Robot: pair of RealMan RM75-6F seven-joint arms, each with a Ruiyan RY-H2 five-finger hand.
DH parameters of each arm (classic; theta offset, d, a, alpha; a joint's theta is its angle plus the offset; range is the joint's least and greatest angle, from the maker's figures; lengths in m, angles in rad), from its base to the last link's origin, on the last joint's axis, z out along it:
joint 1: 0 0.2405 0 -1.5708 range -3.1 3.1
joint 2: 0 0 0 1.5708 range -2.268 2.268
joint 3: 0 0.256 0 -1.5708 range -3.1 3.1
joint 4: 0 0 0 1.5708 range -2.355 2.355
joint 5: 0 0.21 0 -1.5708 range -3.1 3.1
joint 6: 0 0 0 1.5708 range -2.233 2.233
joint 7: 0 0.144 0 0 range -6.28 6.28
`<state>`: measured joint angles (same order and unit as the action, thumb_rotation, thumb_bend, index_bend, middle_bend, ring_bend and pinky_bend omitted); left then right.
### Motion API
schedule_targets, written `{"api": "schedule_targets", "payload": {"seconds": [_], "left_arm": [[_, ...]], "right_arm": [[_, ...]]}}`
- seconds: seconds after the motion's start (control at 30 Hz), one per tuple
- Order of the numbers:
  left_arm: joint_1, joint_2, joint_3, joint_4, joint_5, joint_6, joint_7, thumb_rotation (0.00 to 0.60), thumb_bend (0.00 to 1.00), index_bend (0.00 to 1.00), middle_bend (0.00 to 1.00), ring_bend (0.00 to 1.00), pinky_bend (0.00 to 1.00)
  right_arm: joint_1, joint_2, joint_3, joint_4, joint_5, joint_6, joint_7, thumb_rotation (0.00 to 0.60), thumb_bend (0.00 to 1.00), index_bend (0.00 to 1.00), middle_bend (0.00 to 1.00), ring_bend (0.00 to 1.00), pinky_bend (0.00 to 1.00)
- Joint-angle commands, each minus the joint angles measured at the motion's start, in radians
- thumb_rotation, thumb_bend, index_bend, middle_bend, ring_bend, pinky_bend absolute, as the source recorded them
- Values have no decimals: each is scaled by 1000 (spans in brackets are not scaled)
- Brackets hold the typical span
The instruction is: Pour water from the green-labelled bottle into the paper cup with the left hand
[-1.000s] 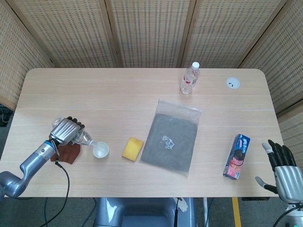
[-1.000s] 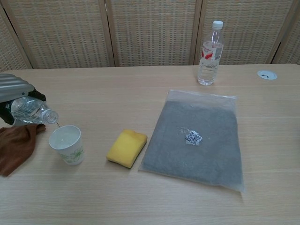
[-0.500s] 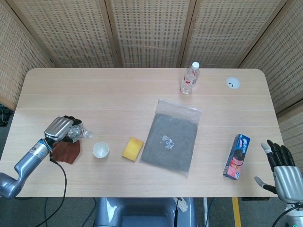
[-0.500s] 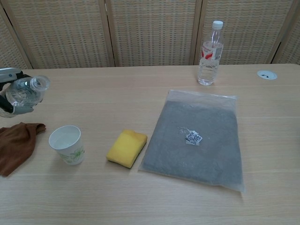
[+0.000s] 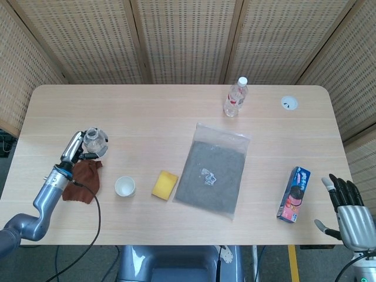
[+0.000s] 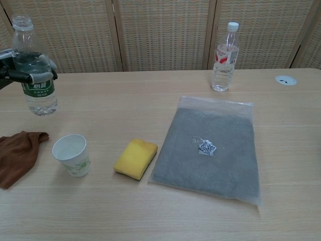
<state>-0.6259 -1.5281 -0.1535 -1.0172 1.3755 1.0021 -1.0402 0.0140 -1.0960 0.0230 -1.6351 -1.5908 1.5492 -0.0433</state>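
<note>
Chest view shows the left hand (image 6: 22, 75) gripping the green-labelled bottle (image 6: 35, 68) upright, raised behind the paper cup (image 6: 71, 154), apparently poured already; next judged step: setting it on the desk (image 6: 150, 211).

A yellow sponge (image 6: 135, 158) lies just beside a grey bagged cloth (image 6: 208, 148); a red-labelled bottle (image 6: 224, 57) stands behind.
</note>
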Motion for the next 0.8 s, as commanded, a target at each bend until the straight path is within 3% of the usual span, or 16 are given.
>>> {"api": "schedule_targets", "payload": {"seconds": [0.03,0.37,0.8], "left_arm": [[7,-68,-29,46,-28,4,-75,600,603,632,565,342,329],[6,-205,-47,183,-41,-32,-227,600,551,631,552,342,347],[-6,-325,-19,360,4,-47,-272,600,507,600,530,342,344]], "right_arm": [[1,1,2,1,4,-2,4,600,0,0,0,0,0],[4,7,6,7,20,-12,24,600,0,0,0,0,0],[9,7,11,11,37,-26,31,600,0,0,0,0,0]]}}
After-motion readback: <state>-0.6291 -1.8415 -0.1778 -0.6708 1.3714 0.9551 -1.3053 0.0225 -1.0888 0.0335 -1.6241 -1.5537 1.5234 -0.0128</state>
